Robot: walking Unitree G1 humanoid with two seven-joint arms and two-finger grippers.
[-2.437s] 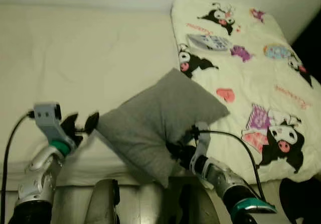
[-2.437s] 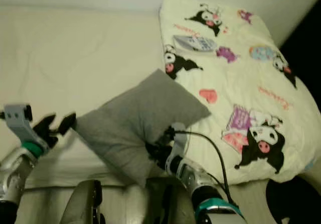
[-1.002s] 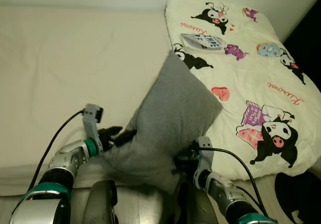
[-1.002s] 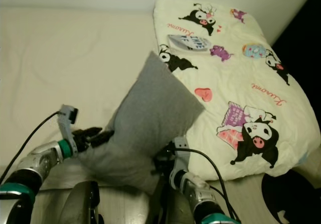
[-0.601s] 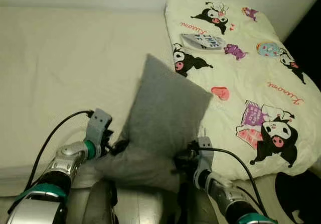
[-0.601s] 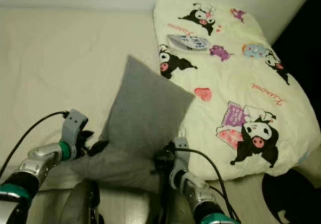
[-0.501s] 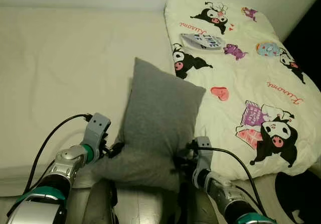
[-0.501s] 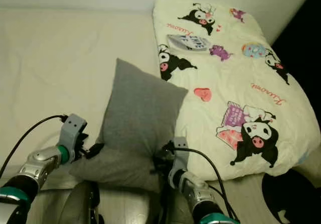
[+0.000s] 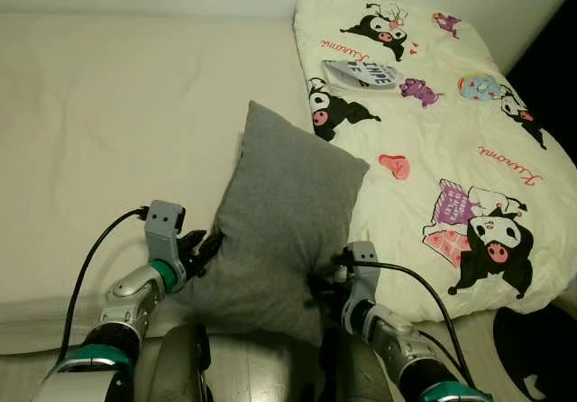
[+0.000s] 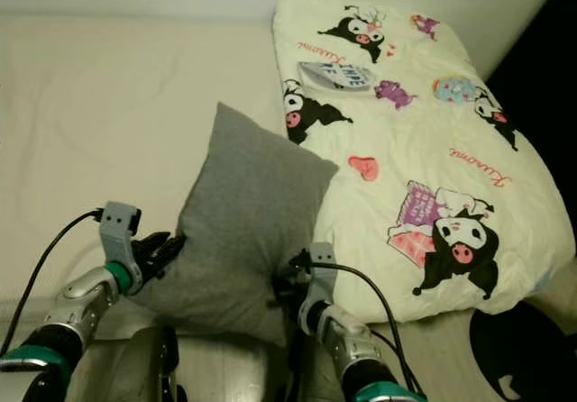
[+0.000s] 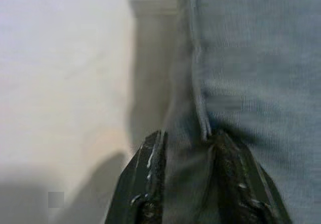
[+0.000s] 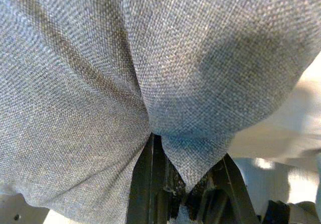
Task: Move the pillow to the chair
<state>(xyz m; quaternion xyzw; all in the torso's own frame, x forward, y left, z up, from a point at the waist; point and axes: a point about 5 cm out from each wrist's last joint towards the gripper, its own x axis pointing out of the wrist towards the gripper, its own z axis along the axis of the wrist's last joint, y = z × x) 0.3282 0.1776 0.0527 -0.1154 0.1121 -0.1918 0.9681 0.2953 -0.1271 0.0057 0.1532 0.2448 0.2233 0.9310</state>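
A grey square pillow (image 9: 284, 226) stands tilted up over the near edge of a cream bed (image 9: 117, 123). My left gripper (image 9: 206, 247) is open at the pillow's left edge, and in the left wrist view its black fingers (image 11: 145, 184) stand apart at the grey seam (image 11: 200, 113). At the pillow's lower right corner my right gripper (image 9: 320, 296) is shut on the cloth. In the right wrist view the fabric (image 12: 150, 73) bunches down between its two fingers (image 12: 145, 184).
A cream quilt (image 9: 451, 150) printed with black cartoon figures covers the bed's right side, a small grey-blue packet (image 9: 363, 73) lying on it near the far wall. Dark floor (image 9: 532, 330) lies beyond the quilt's right edge. My own legs (image 9: 180, 366) stand against the bed's front.
The left gripper came in from the open left side and reached the pillow's left edge, its fingers open. The pillow was turned, its top corner swinging left.
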